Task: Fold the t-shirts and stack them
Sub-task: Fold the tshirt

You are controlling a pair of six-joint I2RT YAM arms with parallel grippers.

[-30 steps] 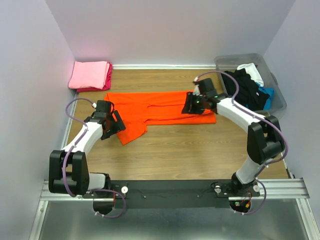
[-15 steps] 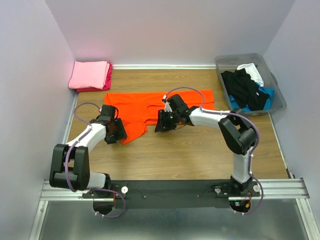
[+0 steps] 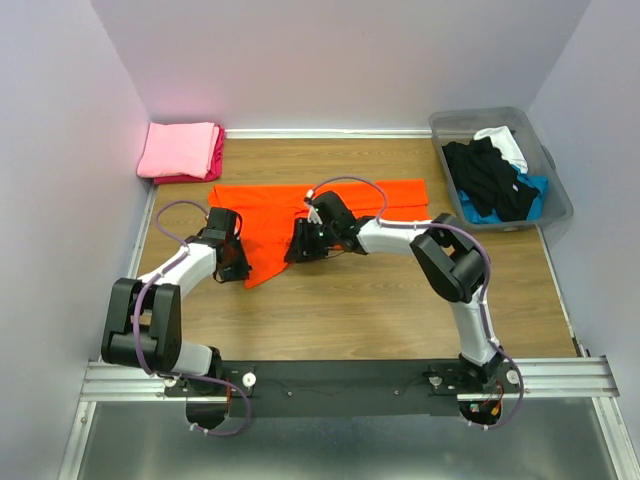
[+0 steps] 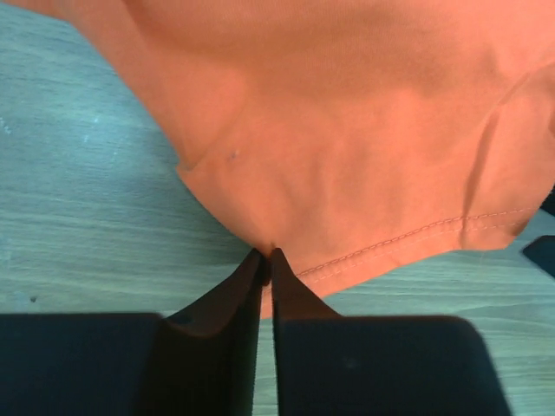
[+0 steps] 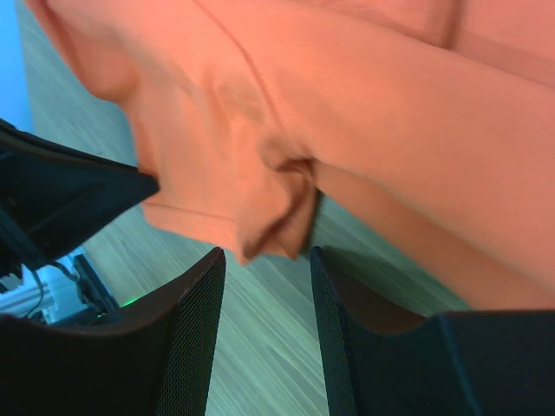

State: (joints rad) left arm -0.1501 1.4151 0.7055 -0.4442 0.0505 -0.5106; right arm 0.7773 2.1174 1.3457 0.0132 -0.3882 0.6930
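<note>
Bright orange short-sleeved cloth t-shirt spread lengthwise across the middle of the light wooden surface, closer to the far edge than the near one, with one flap trailing toward the near-left corner. Looks mid-fold, judging by the doubled layers and the long, narrowed band.

Pinched at that trailing hem by the left end effector, fingers clenched tight on the stitched edge with a sliver of cloth caught between them. Probably held there to anchor or lift that corner for the next fold.

Approached about halfway along the near hem by the right end effector, fingers spread apart and gripping nothing, with a bunched ridge of orange cloth just off the fingertips. Seems poised to close on that ridge, so as to carry both points of the hem over together. Unclear from either view: ridge between the fingers or just beyond them.

Parked in the far-left corner: folded stack of light pink and magenta t-shirts, squared against the wall, presumably the place for finished pieces.

Kept in the far-right corner: translucent grey plastic bin with crumpled black, white and blue t-shirts, apparently not yet folded.

Worth minding: thin bite on the left hem, likely to slip under a hard pull.
</note>
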